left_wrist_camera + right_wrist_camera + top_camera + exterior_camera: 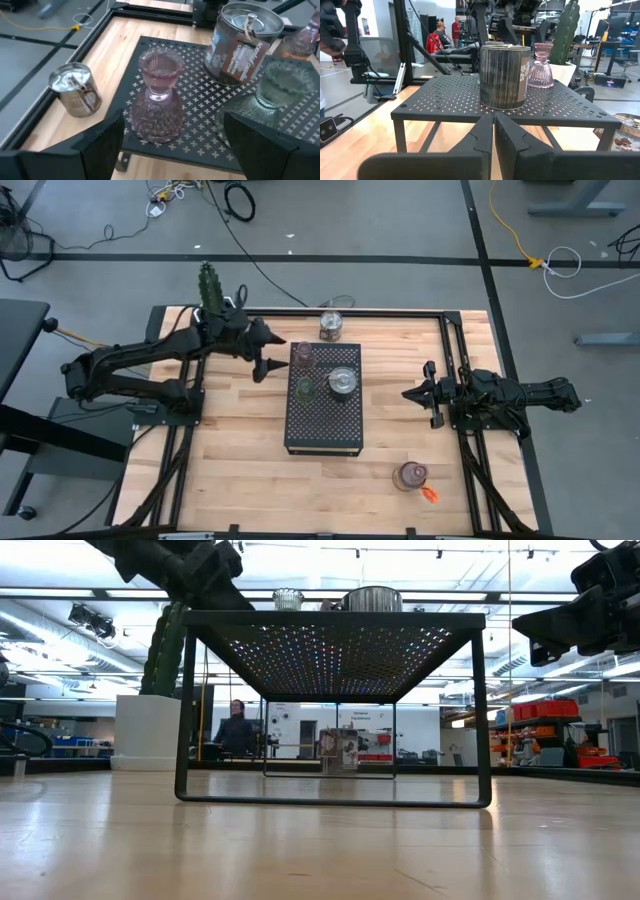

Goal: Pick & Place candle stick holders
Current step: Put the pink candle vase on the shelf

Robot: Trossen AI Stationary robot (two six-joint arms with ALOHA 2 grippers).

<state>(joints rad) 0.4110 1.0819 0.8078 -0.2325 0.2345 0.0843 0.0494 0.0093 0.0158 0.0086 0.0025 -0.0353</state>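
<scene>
Candle holders are your target, and the pink one (158, 95) stands upright at the far left corner of the black perforated stand (323, 420) in the middle of the worktop, directly ahead of your left gripper (275, 354), whose fingers are spread wide and not touching it. Keep the two fingers level on either side of the narrow waist, ease forward until it sits between the pads, and close gently, watching the green holder (280, 90) and the tin candle (243, 42) close by. Your right gripper (410, 394) waits pressed shut near the right edge.
</scene>
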